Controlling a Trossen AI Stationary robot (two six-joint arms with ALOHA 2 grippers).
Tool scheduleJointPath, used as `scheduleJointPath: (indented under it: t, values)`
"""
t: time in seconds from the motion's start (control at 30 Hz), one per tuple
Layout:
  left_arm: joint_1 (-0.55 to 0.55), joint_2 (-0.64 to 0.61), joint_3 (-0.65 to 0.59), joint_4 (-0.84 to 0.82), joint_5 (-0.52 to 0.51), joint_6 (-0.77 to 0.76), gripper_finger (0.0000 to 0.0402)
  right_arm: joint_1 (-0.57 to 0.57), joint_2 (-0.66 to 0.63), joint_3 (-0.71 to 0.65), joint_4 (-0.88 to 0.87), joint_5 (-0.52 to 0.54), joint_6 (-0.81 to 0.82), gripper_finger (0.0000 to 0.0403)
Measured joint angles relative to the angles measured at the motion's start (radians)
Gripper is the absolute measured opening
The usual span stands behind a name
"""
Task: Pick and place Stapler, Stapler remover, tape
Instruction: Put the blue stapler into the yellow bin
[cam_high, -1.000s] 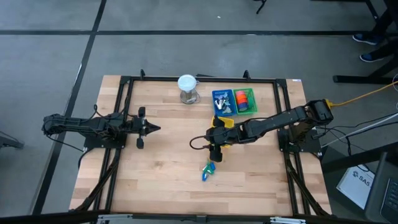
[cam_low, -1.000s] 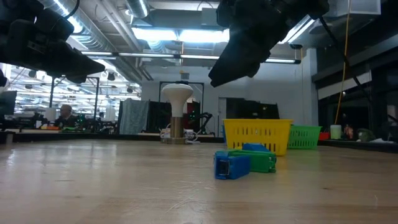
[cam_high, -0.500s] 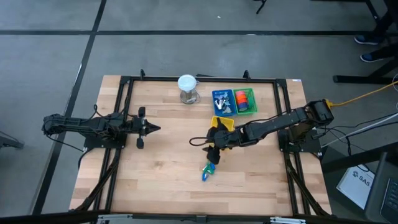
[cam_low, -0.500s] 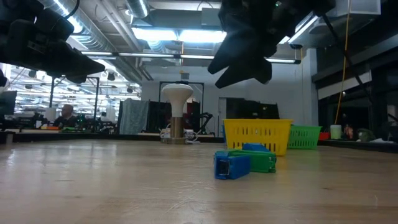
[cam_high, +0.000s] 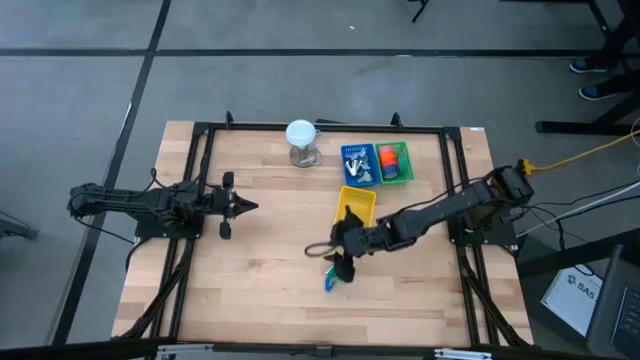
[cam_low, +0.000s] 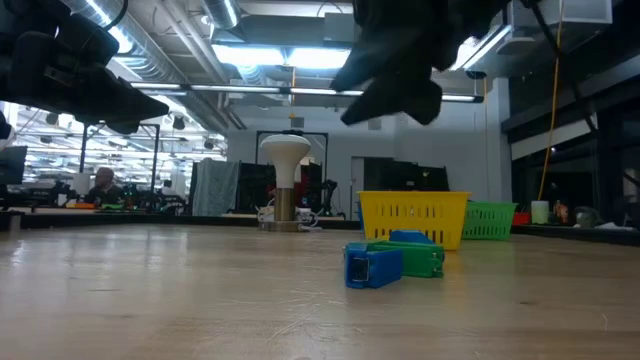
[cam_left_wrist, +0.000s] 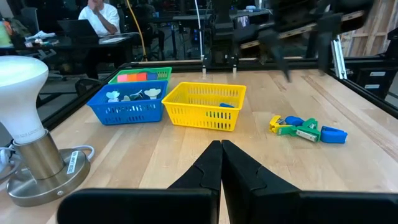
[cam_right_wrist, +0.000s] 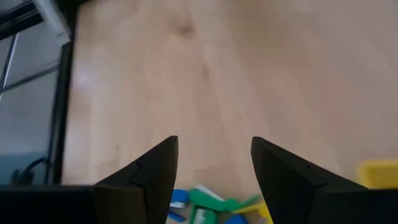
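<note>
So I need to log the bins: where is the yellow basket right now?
In the high view the yellow basket sits right of table centre, just in front of the blue basket, with the right tool nearby.

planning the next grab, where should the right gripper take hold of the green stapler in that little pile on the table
Probably from above, across the long sides of the green stapler. It lies flat on the table, slim and long, with a blue stapler touching one end, so its ends are crowded. The right gripper is open above the pile, with the pile partly out of its camera's frame. The left gripper waits shut at the far side.
</note>
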Motion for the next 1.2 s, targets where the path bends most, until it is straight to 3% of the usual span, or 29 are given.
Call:
scheduleJointPath:
  t: [0.57,0.93,1.2]
  values:
    - [0.000,0.000,0.000,-0.001,0.000,0.000,0.0001,0.112,0.230,0.275,-0.117,-0.056,-0.391,0.0210]
    - [0.000,0.000,0.000,-0.001,0.000,0.000,0.0001,0.127,0.302,0.278,-0.171,-0.133,-0.754,0.0210]
    - [0.000,0.000,0.000,0.000,0.000,0.000,0.0001,0.126,0.311,0.278,-0.220,-0.132,-0.811,0.0210]
